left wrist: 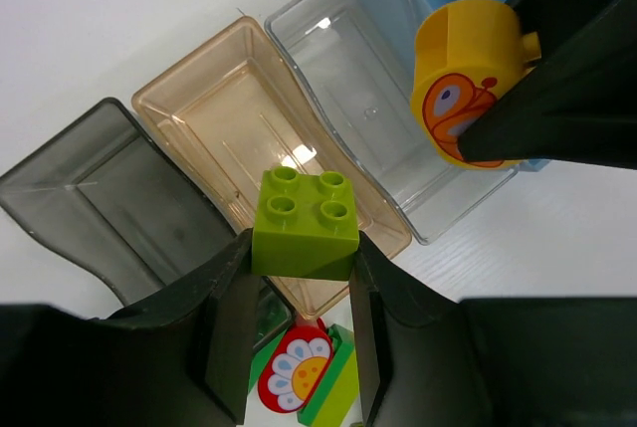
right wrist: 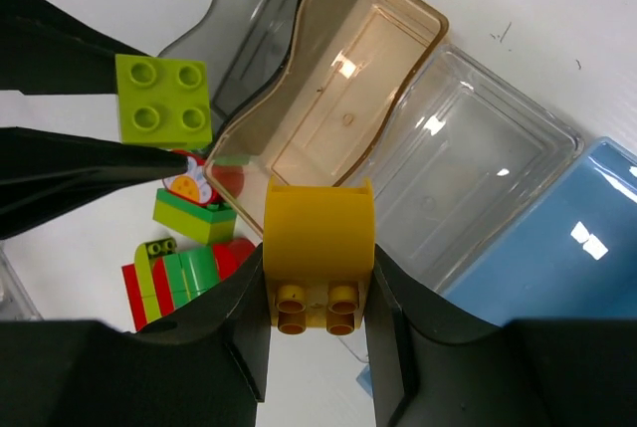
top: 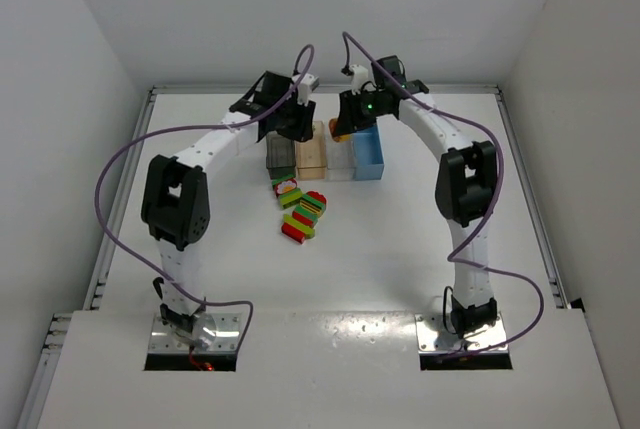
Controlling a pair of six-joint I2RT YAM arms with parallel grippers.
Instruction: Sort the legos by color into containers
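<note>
My left gripper (left wrist: 302,253) is shut on a lime green brick (left wrist: 305,218) and holds it over the near end of the tan bin (left wrist: 224,113). My right gripper (right wrist: 318,283) is shut on a yellow brick (right wrist: 318,233), which has a butterfly print in the left wrist view (left wrist: 466,84). It hangs over the near ends of the tan bin (right wrist: 343,69) and the clear bin (right wrist: 468,163). The dark grey bin (top: 280,157), tan bin (top: 311,154), clear bin (top: 341,162) and blue bin (top: 369,153) stand in a row. Both grippers (top: 293,129) (top: 346,129) hover side by side above them.
A pile of red, lime and green bricks (top: 302,211) lies just in front of the bins, including a red flower piece (left wrist: 292,372). White walls enclose the table on three sides. Purple cables loop from both arms.
</note>
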